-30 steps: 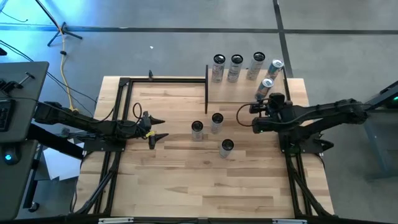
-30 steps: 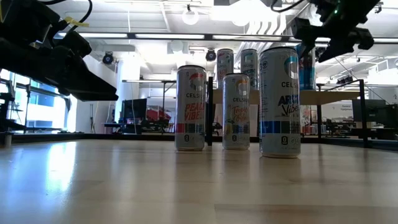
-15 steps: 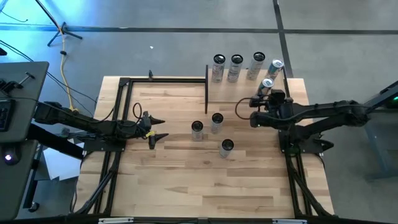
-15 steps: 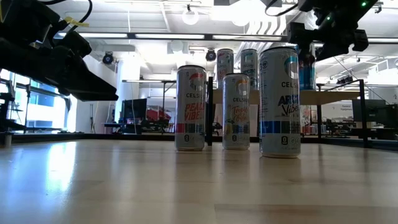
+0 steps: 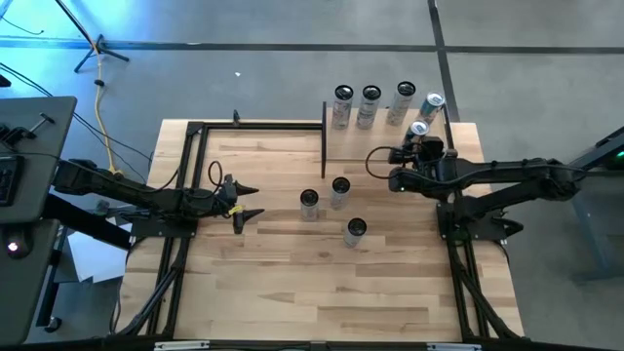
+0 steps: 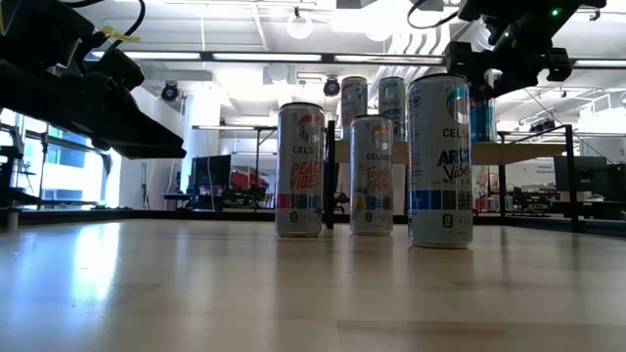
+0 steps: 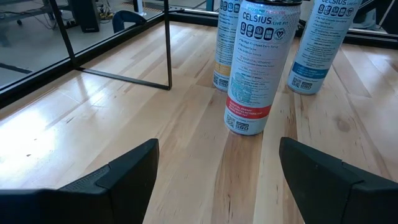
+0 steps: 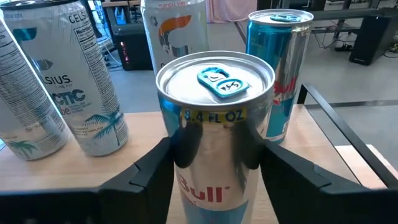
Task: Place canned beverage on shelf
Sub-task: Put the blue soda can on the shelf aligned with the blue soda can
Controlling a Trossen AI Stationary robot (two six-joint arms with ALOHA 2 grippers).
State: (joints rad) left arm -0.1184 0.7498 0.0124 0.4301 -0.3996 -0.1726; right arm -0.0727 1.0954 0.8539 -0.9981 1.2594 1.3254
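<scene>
A silver-blue Red Bull can (image 8: 214, 124) stands upright on the light-wood shelf (image 5: 366, 146) at the table's far right, its base hidden. My right gripper (image 5: 420, 143) is closing on it from the near side. Behind it on the shelf stand a second Red Bull can (image 5: 432, 102) and three Celsius cans (image 5: 370, 96). Three more Celsius cans (image 5: 339, 187) stand on the tabletop. My left gripper (image 5: 247, 200) waits open at the table's left. The nearest can (image 7: 258, 62) is ahead of it, untouched. My right gripper is about to pinch the Red Bull can's round side (image 8: 186, 155), below the top rim, between its two fingers (image 8: 149, 171), one on each side. The fingers come nearly level from the table's near side. The can is upright; the gripper hides whether its base rests on the shelf.
The shelf's thin black posts (image 5: 324, 136) rise at its left edge. A black frame (image 5: 195, 127) runs along the table's far left. Bare tabletop (image 5: 292, 283) lies toward the near edge.
My right gripper has gone toward the table's far edge and swung round onto the Red Bull can on the shelf. The can has stayed where it was. My left arm has kept still.
</scene>
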